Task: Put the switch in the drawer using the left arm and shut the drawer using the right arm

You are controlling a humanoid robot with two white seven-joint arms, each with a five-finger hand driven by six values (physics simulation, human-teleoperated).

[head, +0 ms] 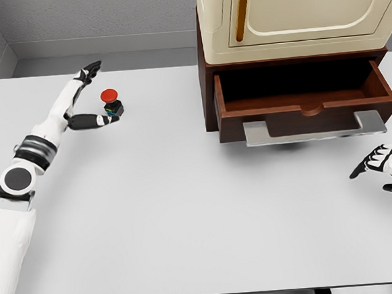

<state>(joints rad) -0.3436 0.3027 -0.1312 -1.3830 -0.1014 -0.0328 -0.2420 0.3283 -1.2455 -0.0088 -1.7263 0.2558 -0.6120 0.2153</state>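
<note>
From my head camera, my left hand (88,94) is spread wide on the table (153,210), fingers stretched up and away, thumb reaching sideways to the switch (111,103). The thumb tip looks to touch its dark base; nothing is gripped. The switch stands upright, red cap on top, well left of the open drawer (303,92). My right hand (385,164) shows at the right edge, fingers loose, holding nothing, partly cut off. The drawer's inside is dark.
</note>
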